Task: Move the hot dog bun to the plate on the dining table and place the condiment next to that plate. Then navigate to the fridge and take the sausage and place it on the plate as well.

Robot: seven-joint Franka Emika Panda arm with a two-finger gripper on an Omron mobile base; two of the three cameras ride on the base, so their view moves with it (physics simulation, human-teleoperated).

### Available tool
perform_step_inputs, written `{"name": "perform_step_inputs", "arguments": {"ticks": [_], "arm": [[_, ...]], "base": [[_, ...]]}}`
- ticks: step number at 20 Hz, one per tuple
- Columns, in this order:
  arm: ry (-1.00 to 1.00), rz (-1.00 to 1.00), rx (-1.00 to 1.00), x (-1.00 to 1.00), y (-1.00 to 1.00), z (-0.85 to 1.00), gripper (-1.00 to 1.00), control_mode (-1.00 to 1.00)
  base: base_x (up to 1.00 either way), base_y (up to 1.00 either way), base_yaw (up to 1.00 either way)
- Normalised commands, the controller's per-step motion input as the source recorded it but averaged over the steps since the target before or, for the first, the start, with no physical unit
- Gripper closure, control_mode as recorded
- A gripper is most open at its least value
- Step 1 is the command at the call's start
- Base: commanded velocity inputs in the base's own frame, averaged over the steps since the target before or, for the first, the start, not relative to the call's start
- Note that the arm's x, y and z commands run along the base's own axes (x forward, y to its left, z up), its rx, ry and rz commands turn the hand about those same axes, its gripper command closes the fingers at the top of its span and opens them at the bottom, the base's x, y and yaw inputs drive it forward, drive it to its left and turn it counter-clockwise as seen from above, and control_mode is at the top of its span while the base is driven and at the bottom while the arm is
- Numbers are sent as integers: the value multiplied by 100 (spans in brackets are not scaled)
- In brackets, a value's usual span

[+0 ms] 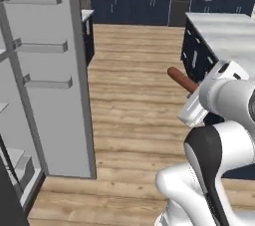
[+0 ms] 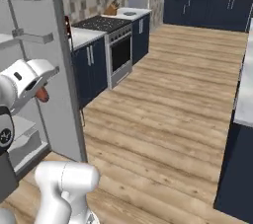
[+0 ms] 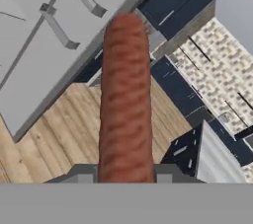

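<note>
My gripper point(image 3: 124, 176) is shut on the sausage point(image 3: 124, 99), a long reddish-brown piece that sticks straight out between the fingertips point(image 3: 84, 176). In the left base view the sausage point(image 1: 181, 79) points up and left from the white hand, held over the wooden floor. Its end point(image 2: 42, 94) peeks out below the hand in the right base view. The open fridge door point(image 1: 47, 70) with its grey shelf rails stands to the left of the arm. The hot dog bun, the plate and the condiment are out of view.
A grey-topped dark blue counter point(image 1: 224, 33) stands right of the arm. A stove with oven point(image 2: 116, 45) sits among dark blue cabinets beyond the fridge door point(image 2: 29, 45). Wooden floor point(image 1: 134, 110) stretches open toward the far cabinets.
</note>
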Motion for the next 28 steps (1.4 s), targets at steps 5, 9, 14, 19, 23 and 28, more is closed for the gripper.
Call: {"name": "perform_step_inputs", "arguments": {"ticks": [5,9,14,19,23,28], "arm": [[0,0,0,0,0,0,100,100],[0,0,0,0,0,0,100,100],[0,0,0,0,0,0,100,100],[0,0,0,0,0,0,100,100],[0,0,0,0,0,0,100,100],[0,0,0,0,0,0,100,100]], "base": [[-39,5,-78],[-3,-59,-56],[15,-97,-22],[20,-100,-1],[26,-99,3],[28,-88,7]]}}
